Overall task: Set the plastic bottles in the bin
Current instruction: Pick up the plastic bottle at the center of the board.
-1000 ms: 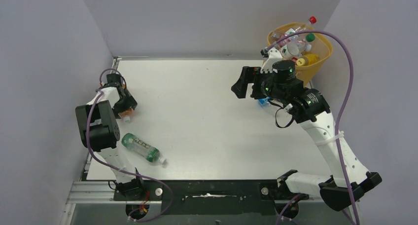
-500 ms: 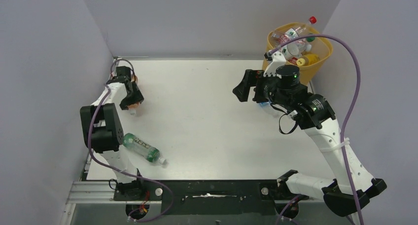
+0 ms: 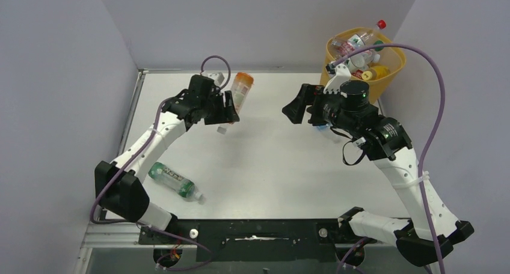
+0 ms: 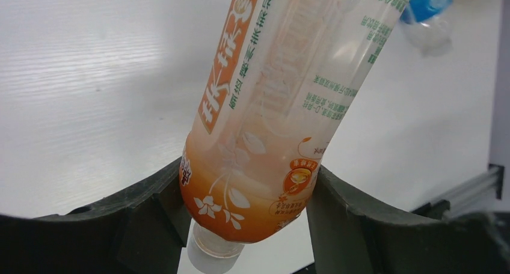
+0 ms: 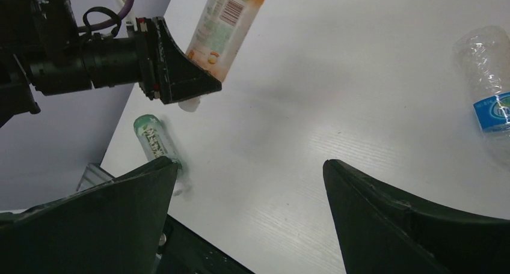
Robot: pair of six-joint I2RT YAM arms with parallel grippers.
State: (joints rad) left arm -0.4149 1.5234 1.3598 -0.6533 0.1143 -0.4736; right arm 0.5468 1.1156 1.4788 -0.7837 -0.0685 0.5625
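Observation:
My left gripper (image 3: 230, 107) is shut on an orange-labelled bottle (image 3: 240, 89), held cap-down above the table's far middle. The same orange bottle (image 4: 282, 100) fills the left wrist view between the black fingers (image 4: 150, 208), and it shows in the right wrist view (image 5: 225, 24). My right gripper (image 3: 296, 106) is open and empty, raised left of the bin (image 3: 394, 62), which holds several bottles. A clear bottle with a blue label (image 3: 323, 127) lies on the table under the right arm; it shows in the right wrist view (image 5: 490, 100). A green-labelled bottle (image 3: 174, 181) lies near the front left.
Grey walls enclose the table on the left, back and right. The bin stands in the far right corner. A black rail (image 3: 258, 232) runs along the near edge with both arm bases.
My left arm has swung from the far left edge toward the table's far middle, carrying the orange bottle up and to the right. The right arm has shifted only slightly.

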